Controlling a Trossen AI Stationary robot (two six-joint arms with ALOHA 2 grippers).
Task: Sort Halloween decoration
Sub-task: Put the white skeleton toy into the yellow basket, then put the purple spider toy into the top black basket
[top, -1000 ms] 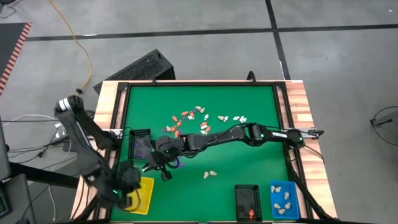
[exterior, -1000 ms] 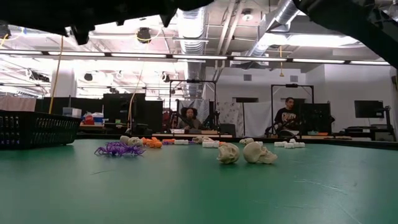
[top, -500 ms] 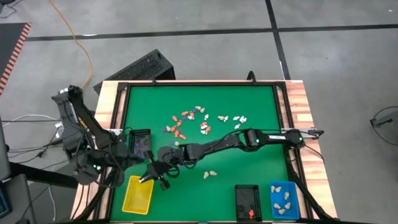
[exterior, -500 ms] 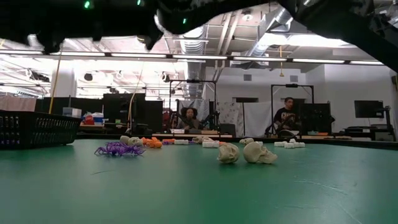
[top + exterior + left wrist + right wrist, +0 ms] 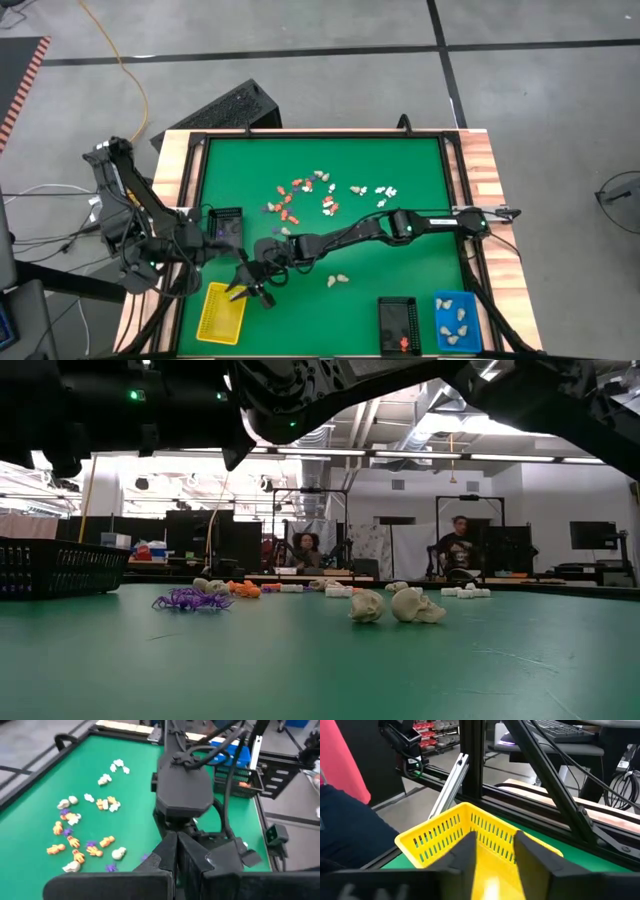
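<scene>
The Halloween decoration lies loose on the green mat: orange, white and purple figurines [image 5: 300,190] at the middle, two cream skulls [image 5: 338,281] nearer the front, and a purple spider [image 5: 190,600]. My right gripper [image 5: 241,292] reaches across the mat and stands open just above the far right corner of the yellow tray [image 5: 222,312]. In the right wrist view its fingers [image 5: 495,840] frame the tray's wall [image 5: 445,832]. My left gripper [image 5: 176,845] is shut and holds nothing, raised at the mat's left edge [image 5: 200,252].
A black tray [image 5: 225,225] holding purple pieces stands at the mat's left. A second black tray [image 5: 398,325] with orange pieces and a blue tray [image 5: 455,320] with cream skulls stand at the front right. The right arm [image 5: 350,232] spans the mat's middle.
My left gripper has risen off the yellow tray and moved toward the table's far side, turning as it went. My right gripper has sunk and moved toward the near left, up to the yellow tray. The tray and the loose figurines have stayed in place.
</scene>
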